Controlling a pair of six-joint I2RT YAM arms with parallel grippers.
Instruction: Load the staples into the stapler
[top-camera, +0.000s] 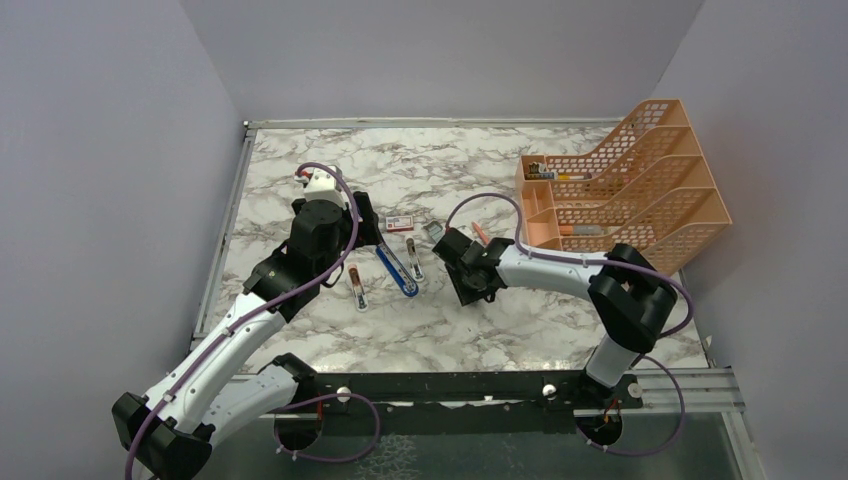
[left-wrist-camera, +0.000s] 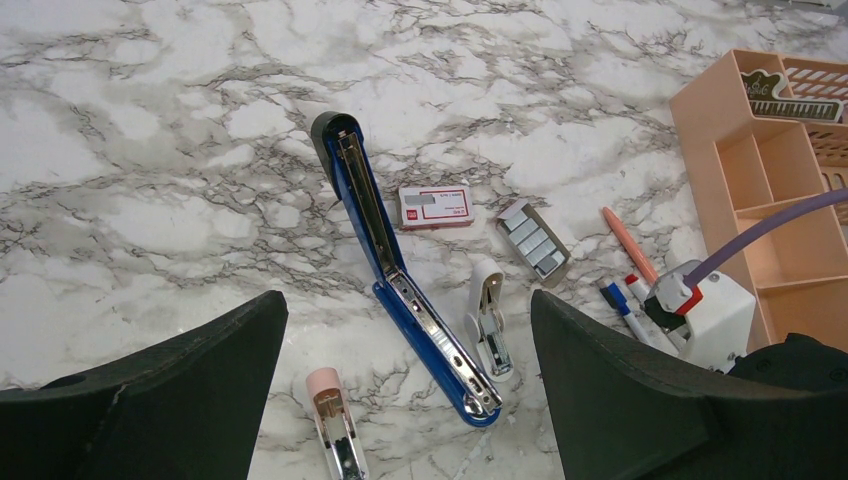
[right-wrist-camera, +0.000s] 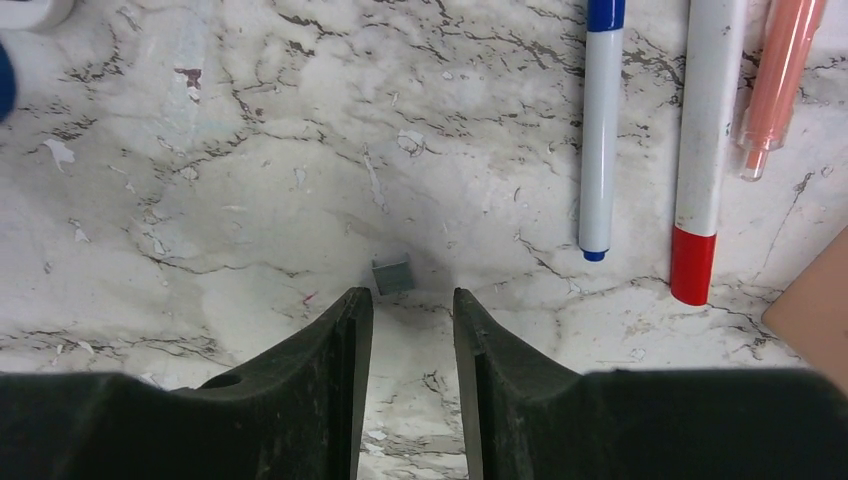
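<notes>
The marble surface (top-camera: 470, 165) carries a peach organiser (top-camera: 640, 190) at its far right. My left tool (left-wrist-camera: 405, 310) hangs above the middle of the surface, spread wide and carrying nothing. My right tool (right-wrist-camera: 410, 300) sits low beside the pens (right-wrist-camera: 600, 130), its fingers only narrowly apart with nothing between them. The stapler (left-wrist-camera: 365, 205) lies swung open flat below the left tool, silver channel up. Just right of it lies the red-and-white sleeve (left-wrist-camera: 435, 207), then the grey tray (left-wrist-camera: 535, 243) holding staple strips. A small grey piece (right-wrist-camera: 392, 275) lies just ahead of the right tool's tips.
</notes>
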